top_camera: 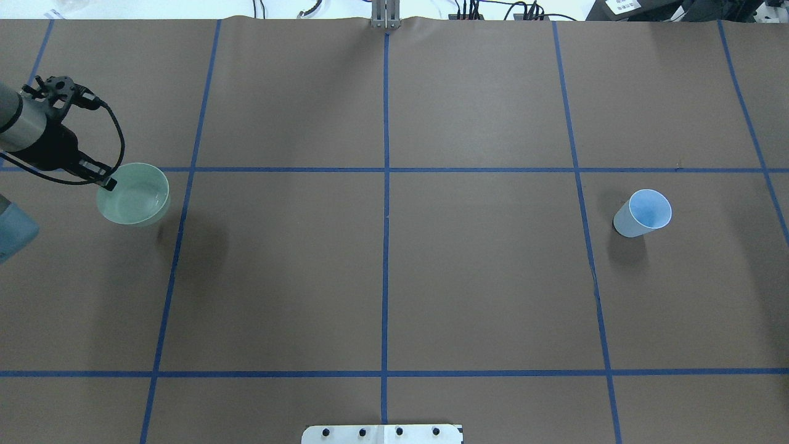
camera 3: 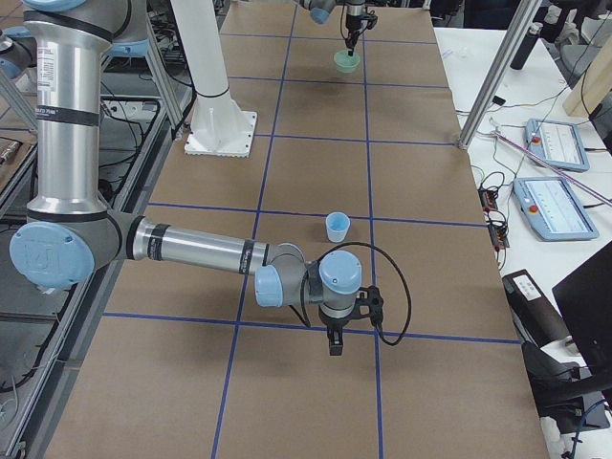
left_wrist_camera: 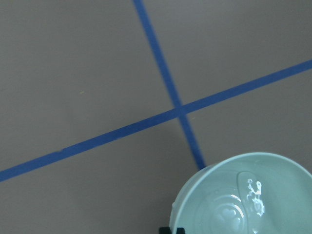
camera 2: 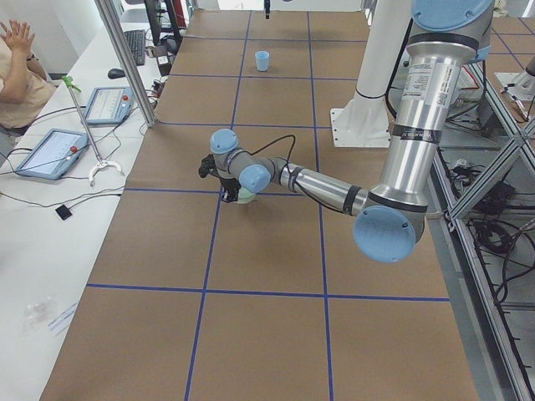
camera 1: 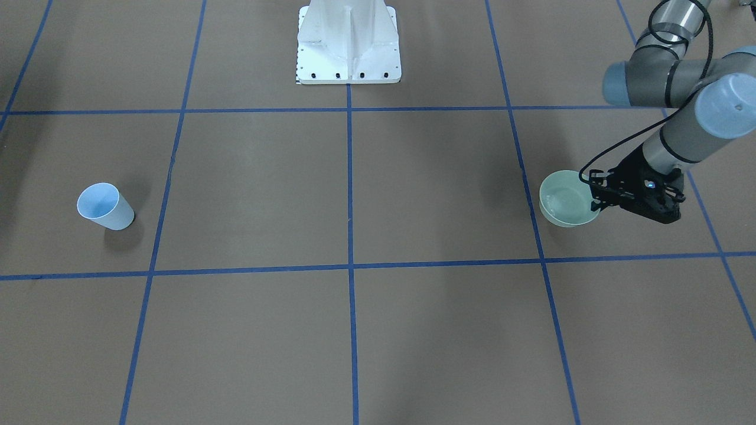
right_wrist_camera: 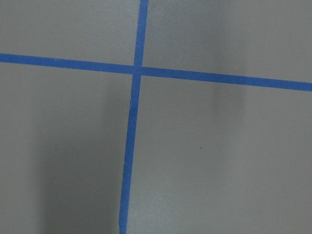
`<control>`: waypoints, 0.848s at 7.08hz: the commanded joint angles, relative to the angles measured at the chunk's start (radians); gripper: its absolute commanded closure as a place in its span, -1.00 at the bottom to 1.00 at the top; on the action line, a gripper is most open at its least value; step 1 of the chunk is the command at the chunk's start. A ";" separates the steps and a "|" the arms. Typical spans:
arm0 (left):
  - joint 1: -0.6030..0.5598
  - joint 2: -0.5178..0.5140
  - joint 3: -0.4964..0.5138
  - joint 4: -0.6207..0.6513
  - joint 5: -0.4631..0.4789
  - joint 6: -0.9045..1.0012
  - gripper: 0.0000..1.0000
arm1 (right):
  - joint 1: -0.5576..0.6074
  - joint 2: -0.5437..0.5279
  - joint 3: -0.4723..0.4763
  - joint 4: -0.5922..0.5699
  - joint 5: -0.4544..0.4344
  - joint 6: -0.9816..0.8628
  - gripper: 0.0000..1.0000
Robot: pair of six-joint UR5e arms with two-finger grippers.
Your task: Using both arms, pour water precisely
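Observation:
A pale green bowl [camera 1: 564,200] [top_camera: 135,196] is held in the air over my left side of the table. Water [left_wrist_camera: 255,196] shows inside it as a faint glossy glint. My left gripper [camera 1: 595,193] [top_camera: 108,180] points down at the bowl's near rim and is shut on it; one black fingertip [left_wrist_camera: 170,230] shows just outside the rim. A pale blue cup [camera 1: 106,205] [top_camera: 643,213] stands upright far to my right, untouched. My right gripper [camera 3: 334,344] hangs fingers-down over bare table, short of the cup [camera 3: 337,227]; whether it is open or shut I cannot tell.
The white bolted pedestal [camera 1: 348,47] [top_camera: 382,435] stands at the table's robot side. Blue tape lines [right_wrist_camera: 130,146] cross the brown table. Beside the table runs a white bench with tablets [camera 2: 50,150] and a seated person [camera 2: 18,63].

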 commanded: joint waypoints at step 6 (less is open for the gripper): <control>-0.100 0.011 0.164 -0.074 -0.023 0.239 -1.00 | 0.000 0.002 0.000 0.000 0.000 0.000 -1.00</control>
